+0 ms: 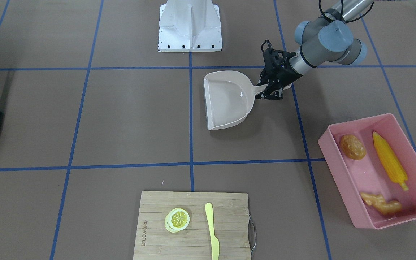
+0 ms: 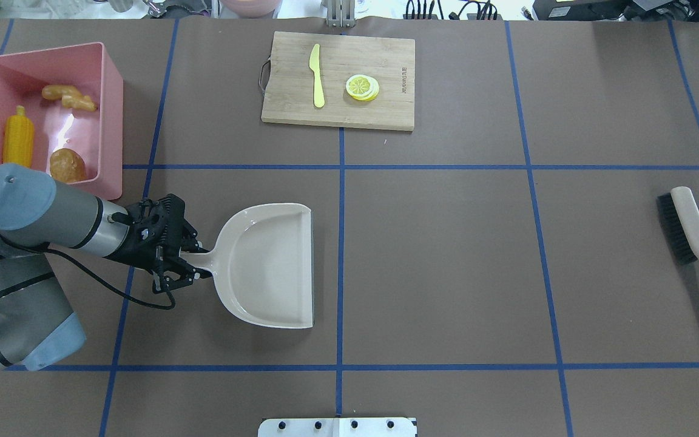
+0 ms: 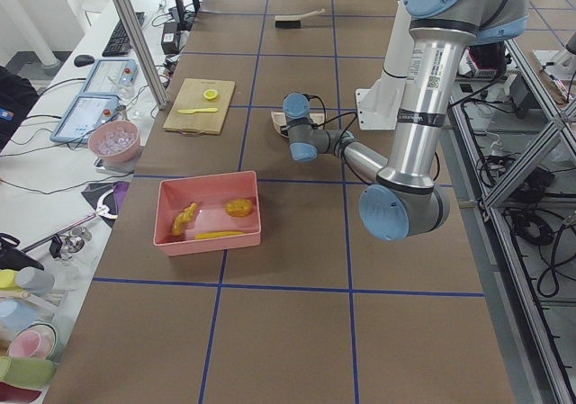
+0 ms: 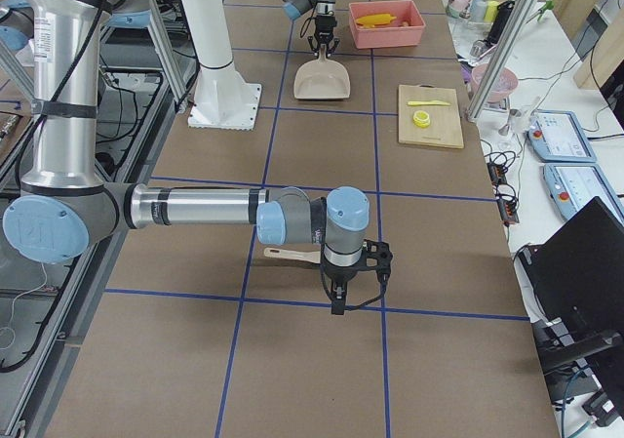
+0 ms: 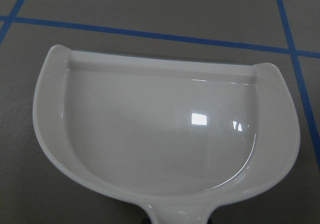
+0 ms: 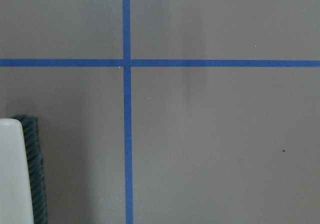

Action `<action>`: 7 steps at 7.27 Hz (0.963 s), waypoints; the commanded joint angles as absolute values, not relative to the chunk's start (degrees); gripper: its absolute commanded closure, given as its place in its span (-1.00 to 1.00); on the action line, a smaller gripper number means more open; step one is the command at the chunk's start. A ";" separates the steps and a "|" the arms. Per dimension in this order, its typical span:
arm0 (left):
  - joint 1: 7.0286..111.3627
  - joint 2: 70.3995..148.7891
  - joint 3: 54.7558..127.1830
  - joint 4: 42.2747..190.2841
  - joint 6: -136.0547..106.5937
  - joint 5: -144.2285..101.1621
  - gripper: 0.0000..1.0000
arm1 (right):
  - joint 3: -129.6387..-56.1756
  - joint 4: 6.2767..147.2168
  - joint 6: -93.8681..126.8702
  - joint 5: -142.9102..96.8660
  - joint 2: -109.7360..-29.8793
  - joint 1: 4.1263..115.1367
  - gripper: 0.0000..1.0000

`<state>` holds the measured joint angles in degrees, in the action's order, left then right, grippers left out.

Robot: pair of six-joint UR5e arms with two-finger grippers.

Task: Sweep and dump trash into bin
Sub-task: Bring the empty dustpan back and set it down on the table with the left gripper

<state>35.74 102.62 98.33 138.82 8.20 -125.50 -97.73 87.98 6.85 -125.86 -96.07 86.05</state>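
Corn (image 1: 390, 162), potato (image 1: 352, 147) and ginger (image 1: 380, 204) lie in bin (image 1: 338, 175), so dumping looks done. Dustpan (image 1: 229, 99) sits empty, flat on worktop (image 1: 121, 119). Left gripper (image 1: 268, 90) fingers straddle its handle; pinching or loose, cannot tell. Right gripper (image 4: 356, 272) fingers: cannot tell.

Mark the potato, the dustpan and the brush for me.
potato (image 1: 352, 147): exterior front-facing view, middle of its brown body.
dustpan (image 2: 270, 264): overhead exterior view, bare floor of the pan.
brush (image 2: 676, 229): overhead exterior view, on the black bristles.

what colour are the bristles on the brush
The brush's bristles are black, against its beige handle; the overhead exterior view shows it best.
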 commanded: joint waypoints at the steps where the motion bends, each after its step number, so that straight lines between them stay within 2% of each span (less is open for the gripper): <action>1: 36.30 104.67 97.13 137.81 8.88 -125.95 1.00 | -97.73 87.98 6.86 -125.86 -96.06 86.04 -1.00; 5: 36.56 107.40 94.05 137.81 9.66 -125.95 1.00 | -97.73 87.98 6.94 -125.95 -96.06 86.04 -1.00; 7: 36.56 107.23 93.17 137.81 12.30 -125.86 -0.43 | -97.73 87.98 6.94 -125.95 -96.06 86.04 -1.00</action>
<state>36.54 107.24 93.67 137.85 11.30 -125.89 -97.73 87.98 6.94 -125.95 -96.06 86.05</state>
